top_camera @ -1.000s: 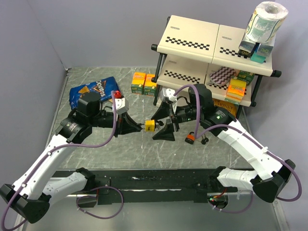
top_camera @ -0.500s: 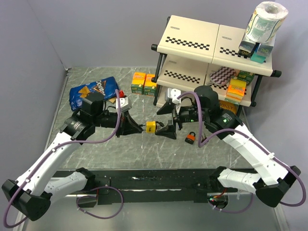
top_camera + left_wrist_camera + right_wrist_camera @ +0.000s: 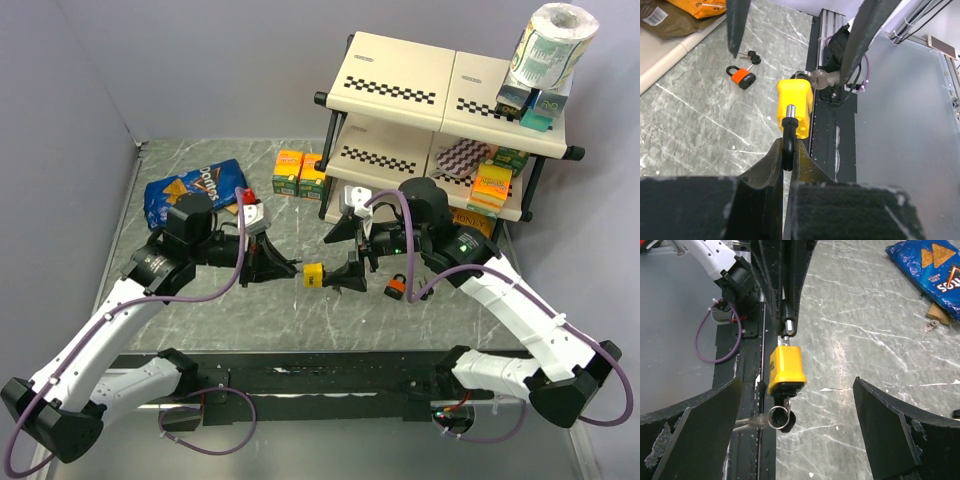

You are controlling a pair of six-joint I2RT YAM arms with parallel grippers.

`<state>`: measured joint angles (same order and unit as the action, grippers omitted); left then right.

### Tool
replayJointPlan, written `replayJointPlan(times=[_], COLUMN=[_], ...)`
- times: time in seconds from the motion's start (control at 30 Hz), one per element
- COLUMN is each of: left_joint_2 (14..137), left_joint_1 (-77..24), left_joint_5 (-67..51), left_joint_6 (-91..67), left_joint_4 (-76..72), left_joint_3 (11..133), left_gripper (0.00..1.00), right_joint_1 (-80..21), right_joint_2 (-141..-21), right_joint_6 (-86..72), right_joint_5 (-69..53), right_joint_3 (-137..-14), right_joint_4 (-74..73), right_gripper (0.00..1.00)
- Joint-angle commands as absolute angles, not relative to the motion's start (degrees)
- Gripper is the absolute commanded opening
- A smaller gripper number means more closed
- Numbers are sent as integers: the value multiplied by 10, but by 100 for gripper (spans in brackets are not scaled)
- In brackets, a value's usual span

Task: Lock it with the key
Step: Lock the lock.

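Grey marbled worktop lies below; at frame centre the left jaws clamp tight on the yellow padlock's shackle. Its key sticks out rightward along the lock's long axis, straight between the right jaws, spread wide and holding nothing.

The padlock sits between left hand and right hand, a spare padlock on the table to its right.

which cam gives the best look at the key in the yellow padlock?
Right wrist: the key and its ring stick out of the end of the yellow padlock, unobstructed and near centre frame. Left wrist shows only part of it, at the padlock's far end. Top view: too small to make out.
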<state>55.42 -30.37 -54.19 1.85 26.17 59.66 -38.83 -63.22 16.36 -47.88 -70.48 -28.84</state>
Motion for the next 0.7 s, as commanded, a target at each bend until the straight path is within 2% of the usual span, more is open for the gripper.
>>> replayJointPlan(times=[0.0,0.67], left_joint_2=[538,540], left_joint_1=[-306,-306], left_joint_5=[-563,-571], left_joint_6=[16,7], left_joint_4=[218,207], left_joint_3=[606,616], left_gripper=[1,1], right_joint_1=[-387,-398], right_joint_2=[-637,-665], right_joint_6=[170,164], right_joint_5=[-502,-519], right_joint_3=[-729,-728], right_joint_4=[-287,-275], right_gripper=[100,100])
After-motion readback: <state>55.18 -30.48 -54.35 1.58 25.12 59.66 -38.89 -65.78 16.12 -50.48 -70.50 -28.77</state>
